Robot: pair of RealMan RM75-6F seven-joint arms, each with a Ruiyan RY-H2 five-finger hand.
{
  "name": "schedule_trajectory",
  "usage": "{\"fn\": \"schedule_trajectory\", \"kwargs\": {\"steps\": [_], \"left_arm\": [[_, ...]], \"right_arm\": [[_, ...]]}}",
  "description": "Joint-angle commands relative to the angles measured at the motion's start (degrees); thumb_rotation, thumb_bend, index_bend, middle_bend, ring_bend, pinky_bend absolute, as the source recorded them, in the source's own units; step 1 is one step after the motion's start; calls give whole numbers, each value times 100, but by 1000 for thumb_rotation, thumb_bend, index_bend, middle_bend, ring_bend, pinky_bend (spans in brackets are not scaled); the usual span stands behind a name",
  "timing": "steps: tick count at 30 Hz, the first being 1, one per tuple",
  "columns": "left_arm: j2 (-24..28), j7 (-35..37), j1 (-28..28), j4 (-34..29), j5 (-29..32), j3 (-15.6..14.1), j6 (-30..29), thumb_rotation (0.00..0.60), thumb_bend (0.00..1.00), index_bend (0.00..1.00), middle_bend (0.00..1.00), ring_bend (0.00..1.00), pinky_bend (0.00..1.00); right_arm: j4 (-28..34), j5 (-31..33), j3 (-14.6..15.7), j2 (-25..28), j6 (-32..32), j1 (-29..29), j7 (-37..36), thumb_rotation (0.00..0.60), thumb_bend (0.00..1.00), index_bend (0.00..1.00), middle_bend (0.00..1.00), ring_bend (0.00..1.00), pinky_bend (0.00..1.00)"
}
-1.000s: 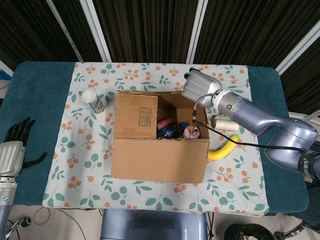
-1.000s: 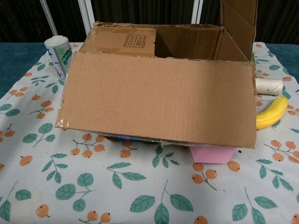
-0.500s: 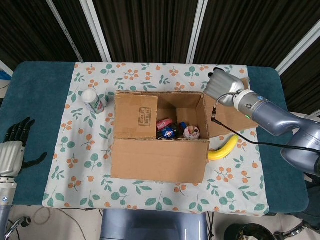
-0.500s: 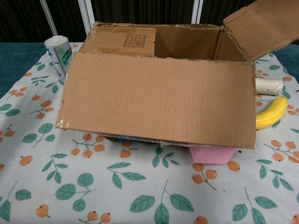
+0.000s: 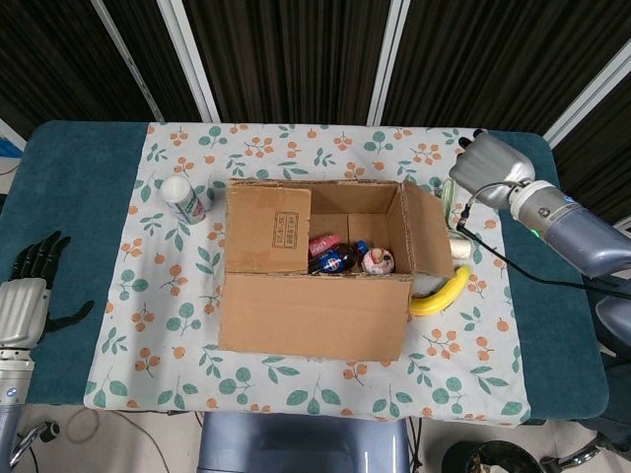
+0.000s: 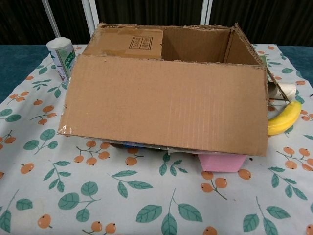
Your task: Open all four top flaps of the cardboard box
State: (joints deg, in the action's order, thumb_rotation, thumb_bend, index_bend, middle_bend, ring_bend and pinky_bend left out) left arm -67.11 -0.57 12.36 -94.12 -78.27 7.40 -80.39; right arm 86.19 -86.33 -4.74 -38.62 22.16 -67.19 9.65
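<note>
Brown cardboard box (image 5: 315,286) sits mid-worktop on the floral cloth, its right flap (image 5: 428,229) now folded outward where it stood upright a second ago; right hand (image 5: 490,163) withdrawn, grasp state indeterminate; left hand (image 5: 30,291) spread, idle; left flap (image 5: 268,230) remains closed.

Teal bench (image 5: 79,197) with a floral cloth (image 5: 177,325) spread over the middle, orange berries and green leaves all over it. On the cloth sits the cardboard box (image 5: 314,315), a white bottle (image 5: 185,199) standing near its back left corner, a banana (image 5: 441,294) just beside its right side, and a pale roll (image 6: 287,90) behind the banana
</note>
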Motion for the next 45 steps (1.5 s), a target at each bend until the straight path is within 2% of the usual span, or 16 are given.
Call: {"fn": "schedule_trajectory", "kwargs": {"steps": [1, 7, 9, 12, 13, 16, 21, 26, 29, 31, 33, 34, 36, 39, 42, 45], "left_arm": [[-2, -71, 15, -4, -11, 4, 2, 600, 182, 0, 0, 0, 33], [-4, -322, 57, -22, 23, 27, 22, 600, 182, 0, 0, 0, 33], [3, -440, 76, -51, 39, 30, 42, 600, 182, 0, 0, 0, 33], [19, -602, 109, -103, 43, 35, 64, 600, 184, 0, 0, 0, 33], [41, -688, 134, -139, 47, 39, 92, 600, 185, 0, 0, 0, 33], [137, -850, 227, -260, 27, 65, 195, 600, 188, 0, 0, 0, 32], [481, -1215, 565, -645, -5, 216, 561, 600, 189, 0, 0, 0, 33], [871, -1573, 1021, -1196, 168, 507, 1060, 600, 189, 0, 0, 0, 32], [1106, -1928, 1407, -1486, 246, 713, 1438, 600, 233, 0, 0, 0, 34], [1250, -2200, 1710, -1646, 290, 859, 1736, 600, 308, 0, 0, 0, 35], [1372, -2457, 2041, -1776, 448, 1020, 2082, 600, 465, 0, 2, 0, 37], [1416, -2568, 2220, -1830, 558, 1104, 2269, 600, 508, 0, 6, 0, 40], [1486, -2747, 2629, -1902, 839, 1271, 2724, 600, 680, 0, 43, 1, 73], [1483, -3039, 3403, -1795, 1371, 1500, 3516, 600, 837, 0, 91, 22, 143], [1329, -3339, 4188, -1461, 1910, 1554, 4250, 600, 922, 16, 130, 54, 188], [1106, -3628, 4857, -1060, 2305, 1474, 4773, 600, 988, 47, 168, 81, 226]], "right_arm": [[362, 707, -99, 97, 1073, 788, 139, 600, 515, 408, 342, 187, 276], [1307, 1942, -77, -51, 3134, 2150, 638, 600, 412, 237, 240, 154, 253], [1625, 2202, -38, -236, 3966, 2651, 776, 600, 374, 148, 179, 125, 247], [1880, 2398, 22, -530, 4865, 3243, 752, 600, 340, 64, 101, 76, 238], [1962, 2438, 40, -685, 5236, 3493, 689, 600, 335, 50, 84, 59, 235], [2049, 2404, 108, -986, 5826, 3953, 469, 600, 325, 8, 22, 6, 227], [1826, 1866, 314, -1619, 6890, 4676, 354, 600, 318, 0, 0, 0, 225], [1390, 1643, 353, -2191, 7299, 5057, 151, 600, 316, 0, 0, 0, 225], [974, 1505, 339, -2455, 7394, 5208, -125, 600, 314, 0, 0, 0, 225], [738, 1420, 317, -2567, 7405, 5259, -308, 600, 314, 0, 0, 0, 225], [554, 1358, 242, -2652, 7432, 5284, -494, 600, 313, 0, 0, 0, 225], [474, 1325, 206, -2693, 7451, 5295, -571, 600, 313, 0, 0, 0, 225], [326, 1252, 161, -2766, 7477, 5322, -702, 600, 313, 0, 0, 0, 225], [147, 1216, 104, -2853, 7436, 5379, -922, 600, 313, 0, 0, 0, 225], [78, 1263, 29, -2886, 7345, 5425, -1096, 600, 313, 0, 0, 0, 225], [51, 1295, -31, -2886, 7256, 5451, -1209, 600, 313, 0, 0, 0, 225]]}}
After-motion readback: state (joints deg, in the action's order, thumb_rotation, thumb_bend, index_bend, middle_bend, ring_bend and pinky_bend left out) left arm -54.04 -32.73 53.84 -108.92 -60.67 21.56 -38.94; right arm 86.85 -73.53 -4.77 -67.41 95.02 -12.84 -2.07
